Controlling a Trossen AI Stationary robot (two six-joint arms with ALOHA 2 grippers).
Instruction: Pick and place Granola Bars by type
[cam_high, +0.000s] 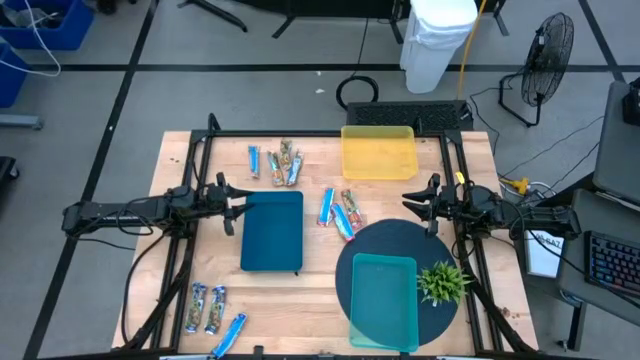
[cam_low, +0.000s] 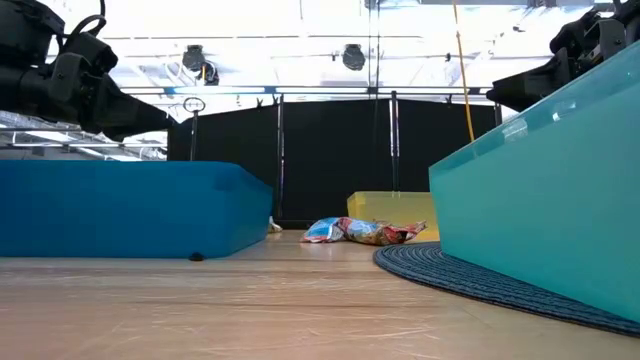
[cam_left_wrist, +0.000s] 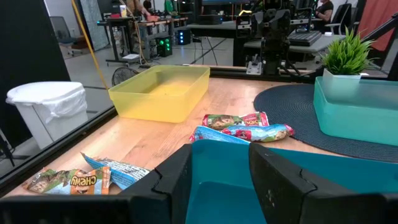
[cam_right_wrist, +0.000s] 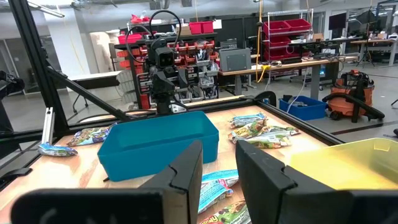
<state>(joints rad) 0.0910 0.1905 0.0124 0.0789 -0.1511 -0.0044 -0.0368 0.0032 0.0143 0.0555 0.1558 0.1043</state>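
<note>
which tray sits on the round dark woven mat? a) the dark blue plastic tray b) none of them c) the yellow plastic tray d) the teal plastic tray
d: in the high view the teal plastic tray lies on the round dark woven mat, beside the small green potted plant; the yellow plastic tray and dark blue plastic tray rest on bare wood.

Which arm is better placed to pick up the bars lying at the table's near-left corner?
Left. The left pincer hovers on that side of the blue tray, nearer those bars; the right pincer waits across the table.
</note>
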